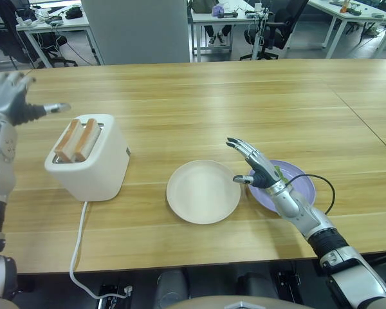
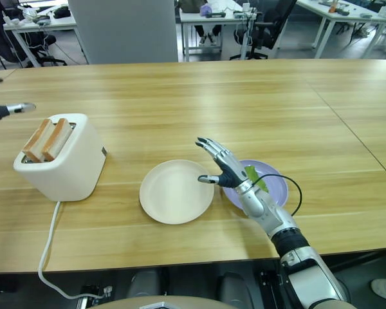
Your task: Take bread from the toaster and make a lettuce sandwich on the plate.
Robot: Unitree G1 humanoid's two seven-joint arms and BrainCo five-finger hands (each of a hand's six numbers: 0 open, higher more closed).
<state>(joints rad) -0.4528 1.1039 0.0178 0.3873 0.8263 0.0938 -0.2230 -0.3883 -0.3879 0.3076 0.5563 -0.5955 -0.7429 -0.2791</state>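
A white toaster (image 1: 90,161) stands at the left of the wooden table with two bread slices (image 1: 77,140) upright in its slots. An empty cream plate (image 1: 202,191) lies in the middle. Just right of it a purple plate (image 1: 300,180) holds a green lettuce leaf (image 2: 254,178), mostly hidden behind my right hand (image 1: 252,164). That hand hovers open over the purple plate's left side, fingers spread and holding nothing. My left hand (image 1: 9,96) is raised above and left of the toaster, open, with a finger pointing right.
The toaster's white cord (image 1: 80,241) trails off the table's front edge. A black cable (image 1: 321,187) loops beside the purple plate. Office desks and chairs stand beyond the far edge.
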